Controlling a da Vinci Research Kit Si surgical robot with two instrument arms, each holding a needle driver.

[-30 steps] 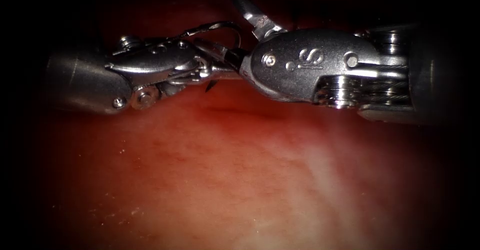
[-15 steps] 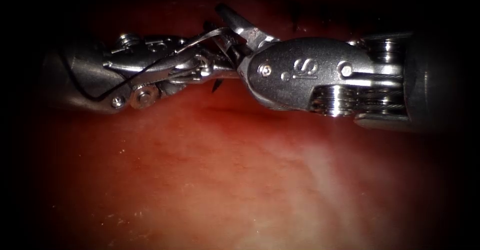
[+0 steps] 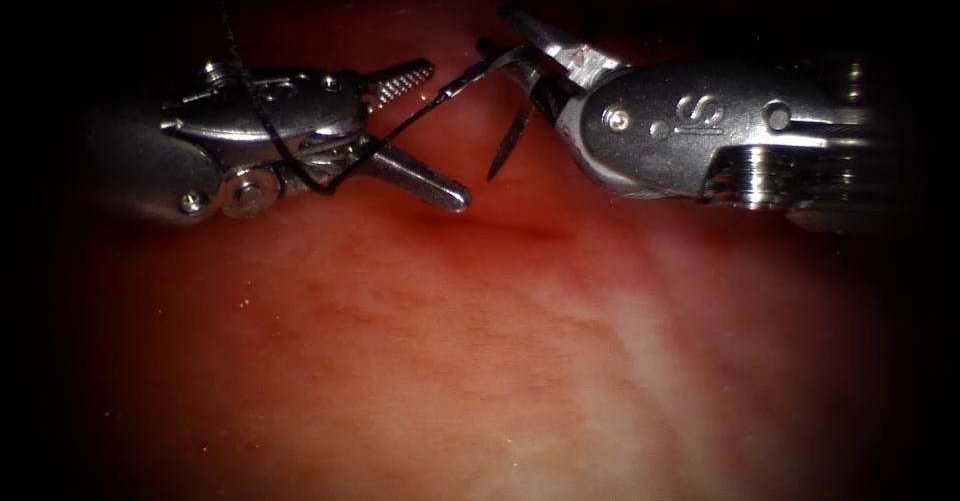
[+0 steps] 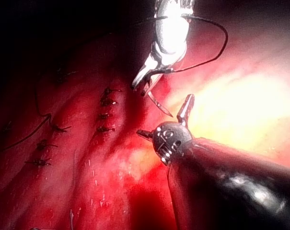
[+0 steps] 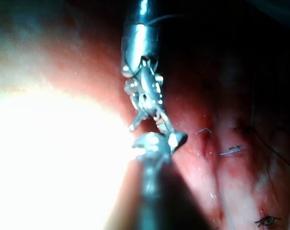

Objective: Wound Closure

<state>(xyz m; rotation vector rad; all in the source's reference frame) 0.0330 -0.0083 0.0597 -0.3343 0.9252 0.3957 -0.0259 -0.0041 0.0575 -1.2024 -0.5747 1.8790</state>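
Observation:
My right tool comes in from the right, its jaws shut on the curved needle near the middle of its curve. The needle's tip points down and hangs free above the tissue, not in it. Black thread runs from the needle's tail down-left and drapes over the wrist of my left tool. That tool's jaws stand wide open with nothing held. In the left wrist view the open left tool sits just below the right tool, which carries the needle.
A faint dark crease crosses the tissue just below both tools. Rows of dark finished stitches lie on the tissue in the left wrist view, with a loose strand of thread beside them. Red fluid wets the surface.
The needle passed from left tool to right: the right jaws shut on it, then the left jaws opened and let go. The tools drew apart, and thread now lies across the left wrist.

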